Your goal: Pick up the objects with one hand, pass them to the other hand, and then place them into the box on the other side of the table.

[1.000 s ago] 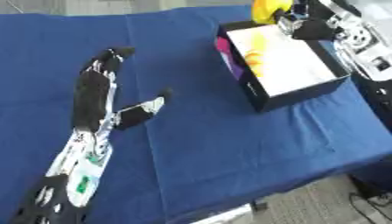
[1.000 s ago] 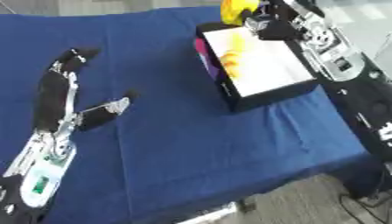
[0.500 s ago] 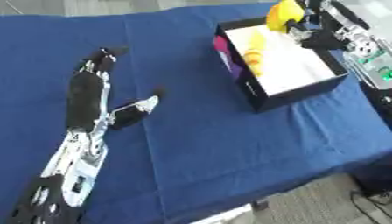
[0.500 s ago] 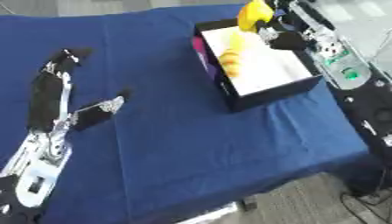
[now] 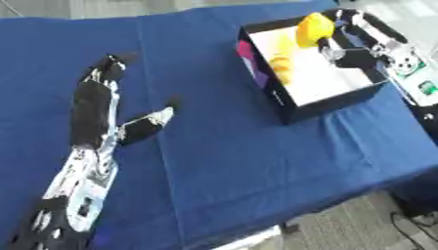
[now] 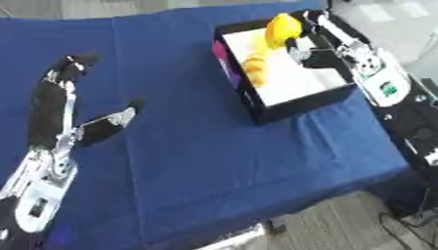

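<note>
Right hand [image 5: 342, 46] over the black box [image 5: 329, 105] at the tabletop's [image 5: 222, 161] far right corner, fingers pinching a yellow object [image 5: 313, 28], left hand [image 5: 94, 107] just above the table near the left edge, fingers spread.

Right hand [image 6: 321, 49] with yellow object [image 6: 281, 30] has moved from beyond the box's [image 6: 295, 102] far corner to above its interior. Left hand [image 5: 98, 114] unchanged.

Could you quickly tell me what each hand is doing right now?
Left hand: open, just above the blue table, holding nothing.
Right hand: over the box, shut on the yellow object.
</note>
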`<act>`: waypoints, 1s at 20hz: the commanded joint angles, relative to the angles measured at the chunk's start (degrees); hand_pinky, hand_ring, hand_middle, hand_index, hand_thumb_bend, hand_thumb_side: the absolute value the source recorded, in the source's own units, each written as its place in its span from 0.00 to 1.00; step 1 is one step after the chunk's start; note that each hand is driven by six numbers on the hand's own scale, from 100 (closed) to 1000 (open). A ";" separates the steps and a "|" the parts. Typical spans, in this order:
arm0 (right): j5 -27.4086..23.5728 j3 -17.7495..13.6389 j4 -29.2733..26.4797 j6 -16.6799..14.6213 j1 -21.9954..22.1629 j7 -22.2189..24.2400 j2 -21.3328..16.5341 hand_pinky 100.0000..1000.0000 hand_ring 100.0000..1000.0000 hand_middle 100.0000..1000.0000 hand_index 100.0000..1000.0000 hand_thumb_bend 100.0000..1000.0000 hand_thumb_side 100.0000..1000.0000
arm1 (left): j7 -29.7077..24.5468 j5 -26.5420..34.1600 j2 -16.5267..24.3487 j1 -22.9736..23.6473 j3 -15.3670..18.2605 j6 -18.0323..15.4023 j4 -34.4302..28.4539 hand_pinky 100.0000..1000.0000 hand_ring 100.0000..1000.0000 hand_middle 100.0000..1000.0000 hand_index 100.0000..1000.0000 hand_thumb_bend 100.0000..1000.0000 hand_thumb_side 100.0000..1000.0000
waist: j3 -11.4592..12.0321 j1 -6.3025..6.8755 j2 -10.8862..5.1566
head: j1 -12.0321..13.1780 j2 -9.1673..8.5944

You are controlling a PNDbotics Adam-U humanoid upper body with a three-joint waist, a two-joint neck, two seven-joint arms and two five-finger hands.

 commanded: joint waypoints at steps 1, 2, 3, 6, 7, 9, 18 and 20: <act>1.99 -0.76 0.01 -2.13 -0.06 1.29 -2.60 0.81 1.00 0.81 1.00 0.00 0.12 | 0.43 -0.36 0.29 -0.65 0.30 -0.11 -0.47 0.73 0.59 0.61 0.79 0.65 0.42 | -0.14 0.58 -1.53 | -0.25 -0.12; 2.53 -0.85 0.03 -2.61 -0.02 1.76 -2.55 0.84 1.00 0.84 1.00 0.00 0.13 | 0.47 -0.41 0.29 -0.62 0.28 -0.13 -0.45 0.73 0.59 0.61 0.79 0.65 0.42 | -0.15 0.58 -1.54 | -0.23 -0.12; 3.12 -0.94 -0.05 -3.09 0.00 2.19 -2.54 0.85 1.00 0.86 1.00 0.00 0.13 | 0.50 -0.45 0.29 -0.60 0.28 -0.14 -0.41 0.73 0.59 0.61 0.79 0.65 0.42 | -0.15 0.59 -1.54 | -0.25 -0.12; 5.03 -1.17 -0.60 -4.29 0.08 3.20 -2.57 0.92 1.00 0.95 1.00 0.00 0.15 | 0.53 -0.54 0.33 -0.59 0.25 -0.17 -0.32 0.72 0.59 0.61 0.79 0.65 0.42 | -0.14 0.63 -1.55 | -0.30 -0.12; 6.18 -1.24 -0.97 -4.96 0.10 3.73 -2.65 0.94 1.00 0.97 1.00 0.00 0.16 | 0.53 -0.59 0.36 -0.60 0.24 -0.17 -0.29 0.72 0.59 0.61 0.79 0.65 0.42 | -0.14 0.64 -1.55 | -0.30 -0.12; 8.99 -1.54 -1.45 -6.27 0.17 4.41 -2.64 0.95 1.00 0.99 1.00 0.05 0.13 | 0.55 -0.65 0.37 -0.58 0.24 -0.18 -0.24 0.72 0.59 0.61 0.79 0.66 0.42 | -0.12 0.65 -1.54 | -0.32 -0.12; 12.57 -1.90 -1.93 -7.29 0.40 3.30 -2.24 0.95 1.00 1.00 1.00 0.09 0.05 | 0.59 -0.89 0.45 -0.59 0.15 -0.24 -0.13 0.72 0.59 0.61 0.79 0.66 0.42 | 0.05 0.55 -1.68 | -0.30 -0.12; 10.47 -2.49 -2.46 -6.01 0.33 2.69 -1.86 0.95 1.00 1.00 1.00 0.00 0.00 | 0.52 -0.95 0.48 -0.48 0.15 -0.20 -0.09 0.72 0.59 0.61 0.79 0.66 0.43 | 0.08 0.52 -1.68 | 0.06 -0.12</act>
